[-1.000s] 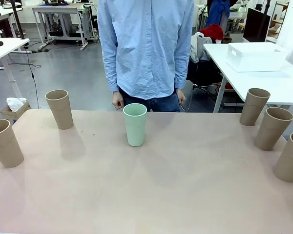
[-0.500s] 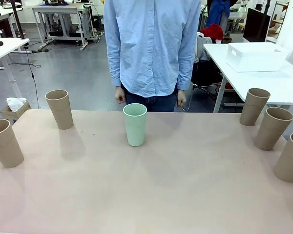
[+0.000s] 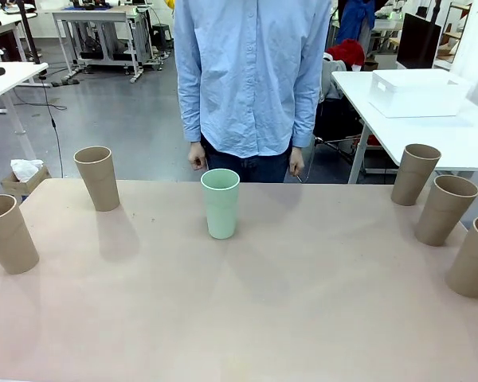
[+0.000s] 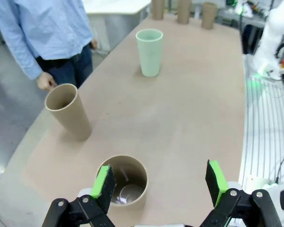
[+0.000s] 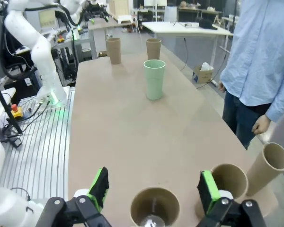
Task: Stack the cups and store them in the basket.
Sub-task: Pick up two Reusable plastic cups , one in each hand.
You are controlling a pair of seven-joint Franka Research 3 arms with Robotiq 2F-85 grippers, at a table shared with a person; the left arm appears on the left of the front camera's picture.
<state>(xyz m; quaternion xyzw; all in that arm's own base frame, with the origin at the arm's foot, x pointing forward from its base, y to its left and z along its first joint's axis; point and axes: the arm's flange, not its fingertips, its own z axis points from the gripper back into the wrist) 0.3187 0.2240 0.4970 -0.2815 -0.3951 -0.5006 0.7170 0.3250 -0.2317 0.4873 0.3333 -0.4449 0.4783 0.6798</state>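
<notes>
We're at step one, nothing grabbed: both jaws spread wide and empty. A tan cup (image 4: 122,180) sits right under the left jaws, a second cup (image 5: 155,207) under the right jaws, and the mint cup (image 3: 221,203) is well ahead. Next we'd probably drop and pinch a rim.

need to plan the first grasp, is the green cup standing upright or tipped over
Upright: the green cup stands on its narrower base with the open rim facing up, as the front view and both wrist views show.
</notes>
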